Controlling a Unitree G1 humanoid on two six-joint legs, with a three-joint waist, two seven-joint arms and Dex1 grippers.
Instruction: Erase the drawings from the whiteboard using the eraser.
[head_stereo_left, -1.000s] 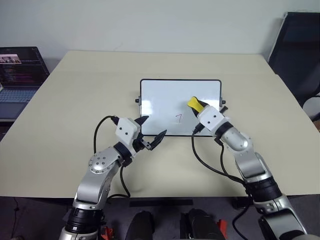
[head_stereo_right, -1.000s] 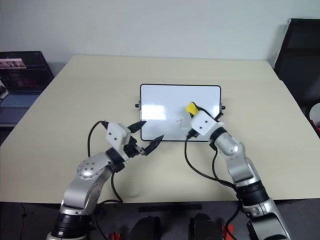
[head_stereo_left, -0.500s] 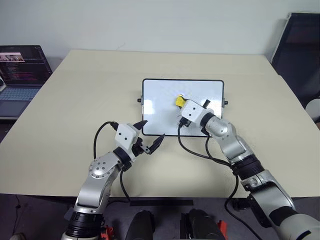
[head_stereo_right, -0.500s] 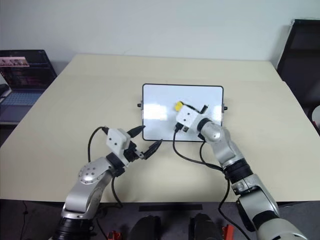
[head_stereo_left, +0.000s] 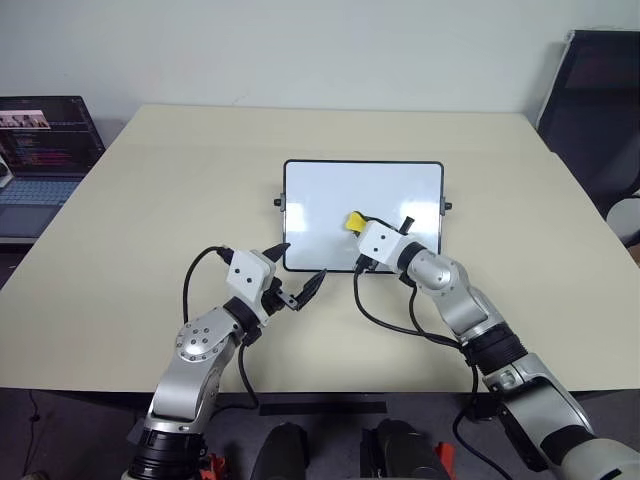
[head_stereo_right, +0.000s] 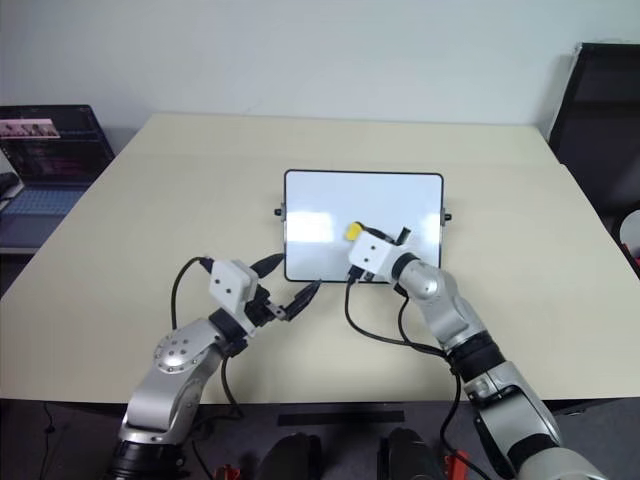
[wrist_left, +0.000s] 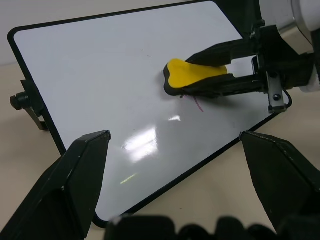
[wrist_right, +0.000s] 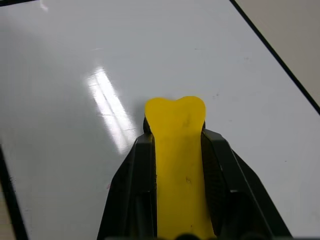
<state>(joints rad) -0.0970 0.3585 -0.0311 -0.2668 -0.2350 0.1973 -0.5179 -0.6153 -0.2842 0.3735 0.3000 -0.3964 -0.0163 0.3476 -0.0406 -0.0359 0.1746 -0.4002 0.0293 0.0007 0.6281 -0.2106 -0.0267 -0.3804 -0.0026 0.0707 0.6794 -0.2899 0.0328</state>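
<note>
The whiteboard (head_stereo_left: 330, 195) stands tilted in the middle of the table, white with a thin black frame. My right gripper (head_stereo_left: 357, 225) is shut on the yellow eraser (head_stereo_left: 353, 220), whose dark underside presses on the board's near half. In the left wrist view a thin red stroke of the drawings (wrist_left: 198, 104) shows just beside the eraser (wrist_left: 192, 77). In the right wrist view the eraser (wrist_right: 177, 150) sits between both black fingers (wrist_right: 135, 175). My left gripper (head_stereo_left: 297, 272) stands open at the board's near left corner, with nothing between its fingers.
An open laptop (head_stereo_left: 45, 150) stands off the table's left side. A dark chair (head_stereo_left: 600, 100) is at the far right. The beige table (head_stereo_left: 180, 190) has bare room all round the board. Black cables hang from both wrists.
My right gripper has slid the eraser left and toward the board's near edge, over the spot where a red mark showed. The left arm stays put.
</note>
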